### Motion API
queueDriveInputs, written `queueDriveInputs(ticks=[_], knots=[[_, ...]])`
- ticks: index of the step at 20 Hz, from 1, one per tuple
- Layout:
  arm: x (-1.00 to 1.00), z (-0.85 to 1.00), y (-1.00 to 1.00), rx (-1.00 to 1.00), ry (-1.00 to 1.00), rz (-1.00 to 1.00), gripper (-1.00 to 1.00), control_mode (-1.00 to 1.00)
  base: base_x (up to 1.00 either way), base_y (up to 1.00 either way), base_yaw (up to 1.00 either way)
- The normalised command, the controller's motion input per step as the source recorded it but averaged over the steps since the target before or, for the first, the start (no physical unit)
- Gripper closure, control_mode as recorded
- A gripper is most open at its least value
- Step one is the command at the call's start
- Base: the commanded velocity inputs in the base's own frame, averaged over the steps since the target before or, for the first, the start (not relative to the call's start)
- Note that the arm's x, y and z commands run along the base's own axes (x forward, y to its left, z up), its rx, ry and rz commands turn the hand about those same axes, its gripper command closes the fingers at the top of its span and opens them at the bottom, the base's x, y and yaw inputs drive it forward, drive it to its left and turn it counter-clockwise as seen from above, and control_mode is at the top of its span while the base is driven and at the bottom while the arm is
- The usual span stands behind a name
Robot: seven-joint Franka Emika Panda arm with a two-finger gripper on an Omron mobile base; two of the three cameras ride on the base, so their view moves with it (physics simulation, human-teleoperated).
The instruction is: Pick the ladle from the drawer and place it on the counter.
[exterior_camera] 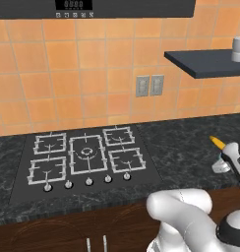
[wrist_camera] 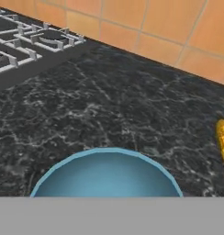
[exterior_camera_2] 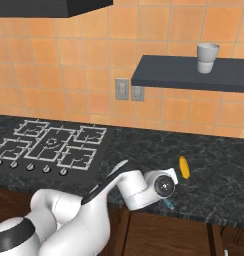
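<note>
Gripper sits low at the counter's front edge, w/ fingertips hidden, so I can't tell if it's gripping. In hand view I see the ladle's blue bowl right up close, over the black stone. Yellow stick-shaped object lies on the counter nearby, right of the stove.

Ladle bowl cut by bottom band; handle hidden.
</note>
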Motion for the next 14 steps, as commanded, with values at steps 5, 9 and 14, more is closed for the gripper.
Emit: queueDriveInputs(ticks=[5, 9, 14], knots=[[0.58, 0.02, 0.99, 0.0, 0.0, 0.2, 1.0, -1.0, 0.0, 0.0, 0.0], [0.96, -0.09, 0.78, 0.0, 0.03, 0.24, 1.0, -1.0, 0.0, 0.0, 0.0], [0.91, -0.26, 0.21, 0.0, 0.06, 0.19, 1.0, -1.0, 0.0, 0.0, 0.0]])
